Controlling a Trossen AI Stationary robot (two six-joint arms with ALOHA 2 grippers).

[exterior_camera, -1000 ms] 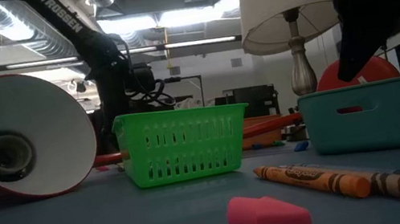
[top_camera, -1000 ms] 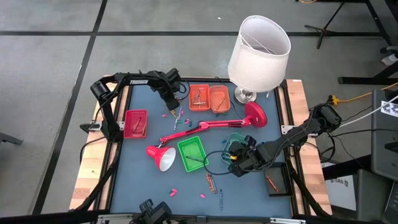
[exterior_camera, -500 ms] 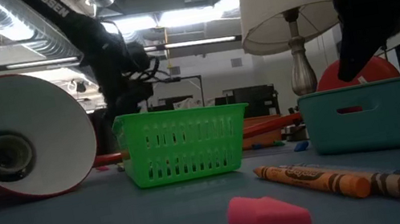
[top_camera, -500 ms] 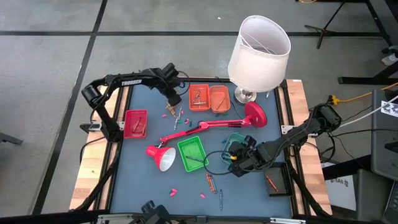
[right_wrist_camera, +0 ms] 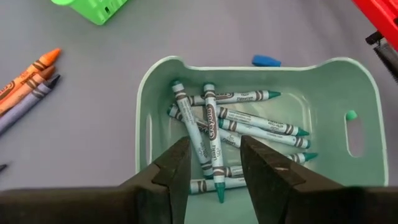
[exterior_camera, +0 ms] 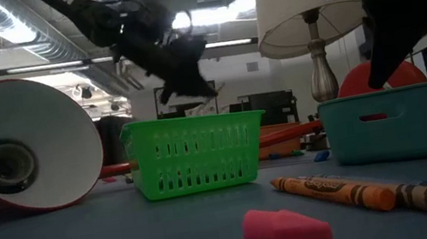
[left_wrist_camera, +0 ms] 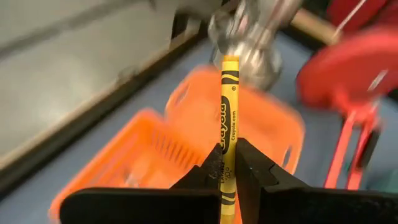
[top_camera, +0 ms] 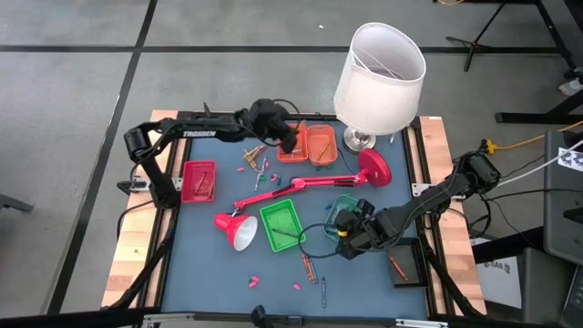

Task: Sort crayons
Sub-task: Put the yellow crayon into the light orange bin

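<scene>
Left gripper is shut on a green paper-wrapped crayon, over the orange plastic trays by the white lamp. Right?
Not quite: the crayon is yellow, not green. The left wrist view shows the left gripper shut on a yellow paper-wrapped crayon, with the orange plastic trays beneath it. The high view places that gripper at those trays, near the white lamp.

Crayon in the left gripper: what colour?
Yellow crayon, black label print; clearest in the left wrist view.
</scene>
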